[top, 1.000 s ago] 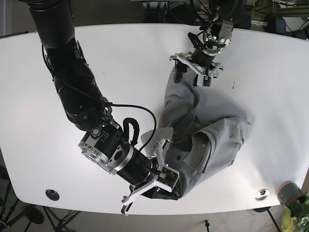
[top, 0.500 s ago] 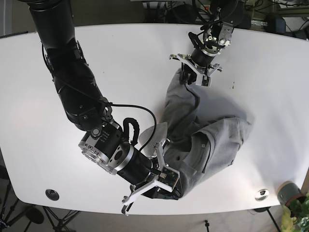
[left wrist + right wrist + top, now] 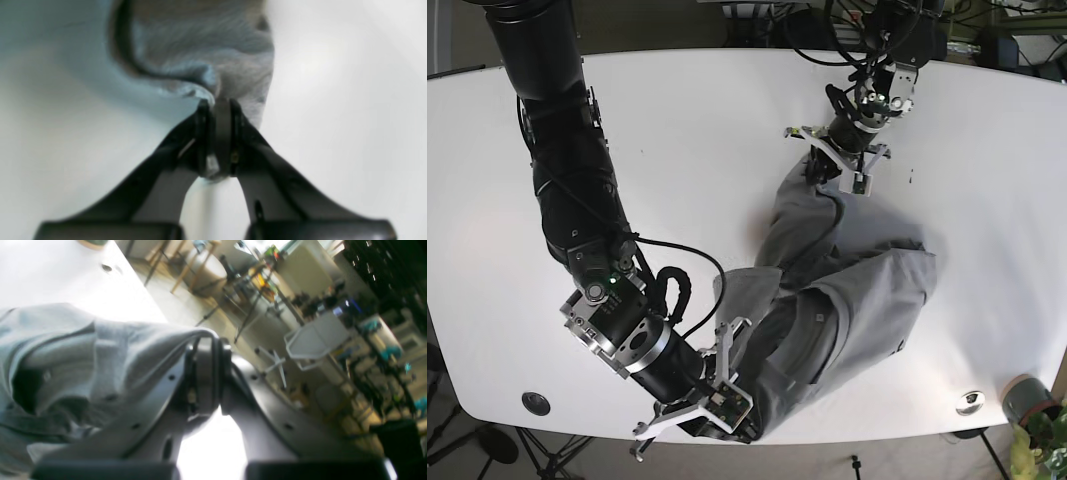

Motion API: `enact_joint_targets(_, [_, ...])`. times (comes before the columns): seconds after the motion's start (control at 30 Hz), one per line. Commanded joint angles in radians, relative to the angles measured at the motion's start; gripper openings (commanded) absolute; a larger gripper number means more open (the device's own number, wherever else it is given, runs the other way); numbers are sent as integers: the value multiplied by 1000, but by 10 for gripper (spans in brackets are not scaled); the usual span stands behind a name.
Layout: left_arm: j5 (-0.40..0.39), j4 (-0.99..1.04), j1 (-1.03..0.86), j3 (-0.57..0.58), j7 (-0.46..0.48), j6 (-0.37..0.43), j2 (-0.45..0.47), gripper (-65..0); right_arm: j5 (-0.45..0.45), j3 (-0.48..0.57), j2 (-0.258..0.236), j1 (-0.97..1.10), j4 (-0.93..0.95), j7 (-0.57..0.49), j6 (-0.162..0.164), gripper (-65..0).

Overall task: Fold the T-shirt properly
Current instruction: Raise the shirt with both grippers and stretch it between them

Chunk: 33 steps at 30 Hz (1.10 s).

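Left gripper (image 3: 839,171): jaws pressed together on a pinch of grey cloth, seen close in the left wrist view (image 3: 217,110) (that view is blurred)
Right gripper (image 3: 727,400): jaws clamped on a fold of the same cloth, which drapes over the fingers (image 3: 206,366) in the right wrist view
T-shirt (image 3: 847,290): grey, bunched and creased, stretched between the two grippers; its far end is held near the table's far edge, its near end at the near edge, the middle spread on the table toward the base view's right
Table (image 3: 687,150): white, with the shirt lying across its right half in the base view
Table edge: a small dark round fitting (image 3: 535,403) near the left front corner, a metal one (image 3: 970,402) near the right front corner
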<state>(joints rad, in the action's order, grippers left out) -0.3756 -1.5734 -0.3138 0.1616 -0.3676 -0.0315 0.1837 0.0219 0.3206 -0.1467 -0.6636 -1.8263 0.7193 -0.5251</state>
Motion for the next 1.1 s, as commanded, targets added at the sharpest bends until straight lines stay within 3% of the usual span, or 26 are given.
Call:
enact_joint_targets(0.0, [30,-28,-11,-24,-83,41,36,-650,-3,-27,3,-58,-5,-25,12,-626])
enact_joint_targets(0.47, [31,-307,25,-310,-276,38,73,-650,-4,-160,-3,-241,155,-25,13,-626])
enact_joint_targets(0.57, [25,-345,58,-337,-322,38,113,-650,-7,-162,-6,-293,204,-25,13,-626])
enact_joint_targets(0.8, [13,-351,140,-411,-324,37,208,-650,-83,-162,-27,-391,290,-28,12,-626])
enact_joint_targets(1.07, [-110,-345,318,-432,-327,37,396,-650,-138,-157,-26,-513,411,-30,13,-626])
